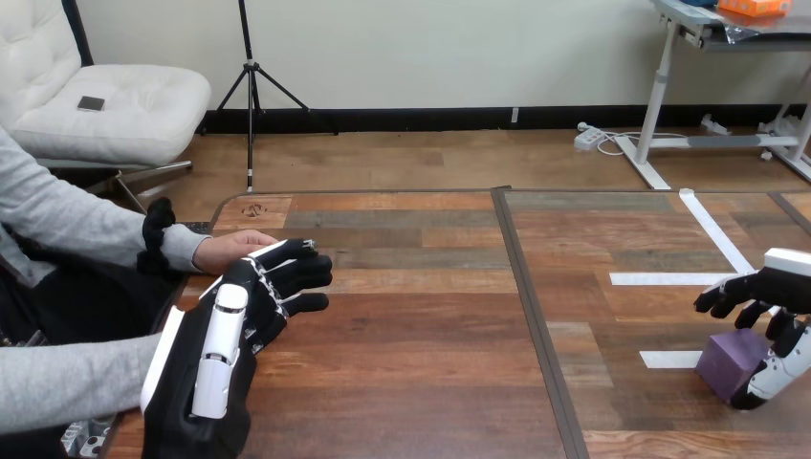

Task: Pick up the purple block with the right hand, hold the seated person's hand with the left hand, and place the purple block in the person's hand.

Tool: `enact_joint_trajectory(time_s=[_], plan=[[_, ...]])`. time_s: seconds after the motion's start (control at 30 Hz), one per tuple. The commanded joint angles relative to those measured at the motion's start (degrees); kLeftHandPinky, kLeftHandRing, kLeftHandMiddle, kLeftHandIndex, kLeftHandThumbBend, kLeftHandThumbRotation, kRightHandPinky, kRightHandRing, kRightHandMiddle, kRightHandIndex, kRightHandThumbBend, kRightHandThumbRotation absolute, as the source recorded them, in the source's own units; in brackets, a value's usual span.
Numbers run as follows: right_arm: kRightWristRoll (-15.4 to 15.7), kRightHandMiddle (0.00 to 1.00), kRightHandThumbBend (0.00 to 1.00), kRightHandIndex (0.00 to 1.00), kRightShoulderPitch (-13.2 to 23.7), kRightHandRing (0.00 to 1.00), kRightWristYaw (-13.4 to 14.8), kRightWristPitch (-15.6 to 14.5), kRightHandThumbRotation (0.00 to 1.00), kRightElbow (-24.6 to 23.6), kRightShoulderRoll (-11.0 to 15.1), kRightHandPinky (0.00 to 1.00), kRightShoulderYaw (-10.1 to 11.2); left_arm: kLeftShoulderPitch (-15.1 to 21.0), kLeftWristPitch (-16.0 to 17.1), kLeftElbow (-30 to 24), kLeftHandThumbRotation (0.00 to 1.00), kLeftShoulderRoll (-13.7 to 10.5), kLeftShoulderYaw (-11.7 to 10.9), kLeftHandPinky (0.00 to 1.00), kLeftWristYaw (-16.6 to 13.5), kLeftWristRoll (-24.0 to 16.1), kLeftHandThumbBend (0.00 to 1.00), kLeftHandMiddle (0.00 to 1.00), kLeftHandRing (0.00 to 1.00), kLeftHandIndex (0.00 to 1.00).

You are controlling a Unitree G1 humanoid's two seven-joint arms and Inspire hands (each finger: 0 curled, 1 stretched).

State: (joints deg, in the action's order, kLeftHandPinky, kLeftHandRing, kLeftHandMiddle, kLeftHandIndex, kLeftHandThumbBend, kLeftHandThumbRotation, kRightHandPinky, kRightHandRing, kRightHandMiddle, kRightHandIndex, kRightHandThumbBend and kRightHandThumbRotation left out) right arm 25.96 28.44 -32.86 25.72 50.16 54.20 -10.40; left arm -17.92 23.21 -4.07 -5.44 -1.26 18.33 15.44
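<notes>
Plainly, most of the view is taken up by a wooden table, divided by a dark seam down its middle.

At its left side the robot's left hand is stretched forward, turned on its edge. Its fingers are held nearly straight and slightly spread. They are held in the air near the person's hand, which rests at the table's left edge. No curl round that hand can be seen, and no touch can be made out.

At the far right the right hand is held over the purple block. Its fingers are loosely bent above the block and not closed on it, while the thumb is set just beside the block's right face.

The block is a small, matte purple cube with plain faces. It stands on the table near the right edge, one corner turned toward the camera. A short strip of white tape is stuck just to its left.
</notes>
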Motion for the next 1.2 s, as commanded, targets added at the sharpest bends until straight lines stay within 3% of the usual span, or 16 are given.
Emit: enact_joint_trajectory(time_s=[0.0,0.23,0.57,0.67,0.87,1.0,1.17], plan=[[0.43,0.87,1.0,0.86,2.25,0.83,1.44,0.29,0.07,0.38,-0.97,0.72,-0.79,2.23,1.15,-1.23,1.0,-0.08,-0.66,0.69,1.08,1.38,0.39,0.71,0.74,0.7],[0.61,0.87,1.0,0.86,2.8,0.83,1.49,-0.72,0.06,1.17,-1.61,0.73,-1.59,2.51,1.21,-0.84,1.0,-0.27,-0.85,0.69,2.47,2.58,0.43,0.71,0.74,0.7],[4.49,0.85,1.0,0.85,3.54,0.8,5.55,-0.06,0.02,2.23,-1.96,0.68,-4.51,2.81,1.02,-0.33,1.0,-0.17,-1.32,0.7,3.93,4.06,0.48,0.71,0.76,0.71],[6.08,0.83,1.0,0.83,3.45,0.78,7.65,1.13,0.01,2.22,-1.79,0.67,-5.39,2.99,1.79,0.09,1.0,0.01,-1.49,0.7,4.16,3.95,0.49,0.71,0.76,0.71],[6.95,0.77,1.0,0.78,3.81,0.72,9.27,3.73,0.0,3.62,-1.92,0.63,-6.4,3.48,4.27,1.6,1.0,1.34,-1.93,0.68,4.18,4.53,0.5,0.69,0.72,0.69],[9.11,0.74,1.0,0.73,3.81,0.68,11.88,3.14,0.0,3.76,-2.13,0.6,-7.56,4.28,6.99,3.6,1.0,1.88,-2.25,0.64,5.61,5.96,0.51,0.67,0.69,0.68],[10.05,0.68,0.96,0.67,3.73,0.63,13.45,2.48,0.0,3.86,-2.55,0.57,-8.23,4.58,8.04,4.51,1.0,2.06,-2.52,0.58,6.78,7.22,0.56,0.66,0.68,0.67]])
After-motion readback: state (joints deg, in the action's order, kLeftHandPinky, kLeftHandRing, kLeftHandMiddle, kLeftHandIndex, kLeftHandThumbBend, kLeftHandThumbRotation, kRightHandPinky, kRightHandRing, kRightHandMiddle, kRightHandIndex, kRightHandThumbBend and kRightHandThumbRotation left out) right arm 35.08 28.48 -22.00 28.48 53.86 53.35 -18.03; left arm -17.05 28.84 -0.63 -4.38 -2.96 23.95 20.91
